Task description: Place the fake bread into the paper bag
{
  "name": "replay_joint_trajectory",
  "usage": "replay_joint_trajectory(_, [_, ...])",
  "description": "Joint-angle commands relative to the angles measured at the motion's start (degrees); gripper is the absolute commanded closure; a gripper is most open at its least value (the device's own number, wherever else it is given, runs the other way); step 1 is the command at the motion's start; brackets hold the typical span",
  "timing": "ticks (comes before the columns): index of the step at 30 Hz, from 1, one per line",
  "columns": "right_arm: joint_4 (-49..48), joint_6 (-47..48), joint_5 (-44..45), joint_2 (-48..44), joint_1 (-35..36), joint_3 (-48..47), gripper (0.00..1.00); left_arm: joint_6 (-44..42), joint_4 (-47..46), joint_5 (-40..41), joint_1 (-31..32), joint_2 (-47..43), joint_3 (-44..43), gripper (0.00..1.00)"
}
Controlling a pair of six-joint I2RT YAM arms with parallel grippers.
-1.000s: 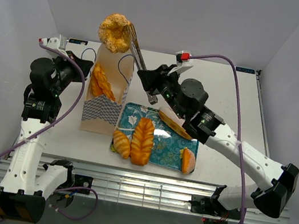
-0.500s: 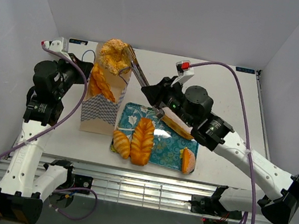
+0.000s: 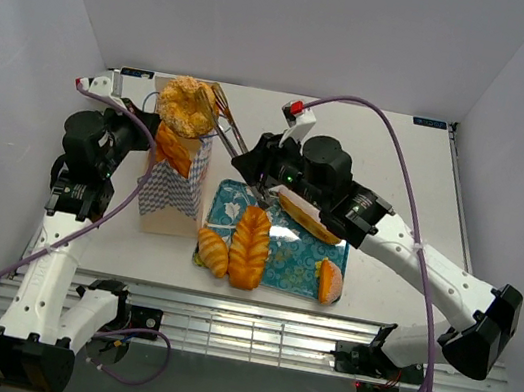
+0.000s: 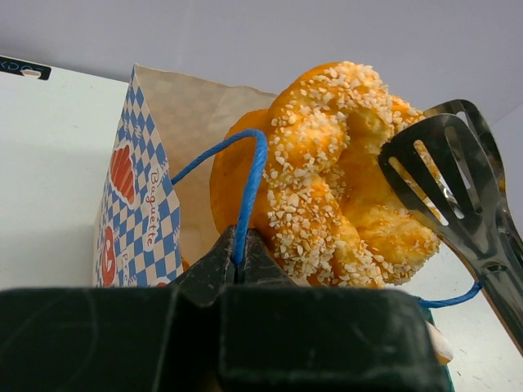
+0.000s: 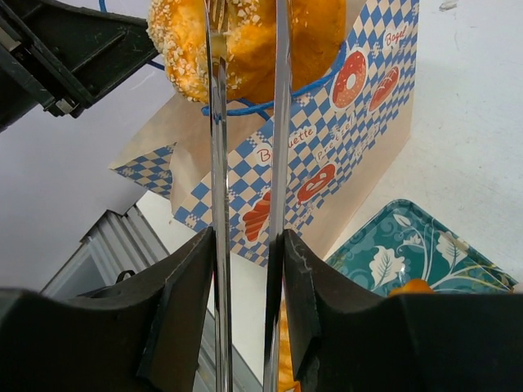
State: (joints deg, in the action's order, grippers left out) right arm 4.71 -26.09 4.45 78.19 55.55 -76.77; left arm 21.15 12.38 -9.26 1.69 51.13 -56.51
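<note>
- Top external view, upper left of the frame: the right end effector (image 3: 253, 159) is opening around a pair of metal tongs (image 3: 232, 122). The tongs pinch a sugared ring doughnut (image 3: 188, 107).
- That doughnut hangs right at the open mouth of the paper bag (image 3: 169, 195). In the left wrist view it is about level with the rim, not yet down inside.
- The left end effector (image 4: 237, 255) is pinched closed on the blue cord handle (image 4: 249, 188). It appears to be steadying the bag and holding its mouth open.
- At least one golden pastry (image 3: 173, 148) already lies inside the bag.
- The teal tray (image 3: 297, 258) sits mid-frame on the white surface (image 3: 399, 169). It carries a croissant (image 3: 213, 251) at its left edge, a braided loaf (image 3: 250, 245), and a bun (image 3: 329, 281) at lower right. A long loaf (image 3: 308, 222) lies partly under the right arm.
- My judgement is that the task is partway done. The doughnut needs lowering and releasing, and four visible pieces are left.
</note>
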Motion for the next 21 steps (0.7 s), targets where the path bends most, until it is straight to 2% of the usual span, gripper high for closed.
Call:
replay_joint_trajectory(1, [-1.2, 1.0, -2.0, 1.1, 0.0, -4.6, 0.57, -1.1, -2.1, 1.1, 0.5, -1.9, 0.8, 1.0])
replay_joint_trajectory(7, [-0.4, 1.3, -2.2, 2.9, 0.0, -8.9, 0.52, -3.3, -1.2, 7.0, 1.6, -4.1, 0.9, 1.0])
replay_joint_trajectory(12, [3.1, 2.1, -3.0, 5.6, 0.0, -14.6, 0.52, -5.5, -0.5, 15.0, 2.6, -5.9, 1.6, 1.0])
replay_joint_trajectory(21, [5.1, 3.1, -3.8, 7.8, -0.1, -20.8, 0.52, -4.9, -3.8, 17.4, 2.8, -8.9, 6.8, 1.0])
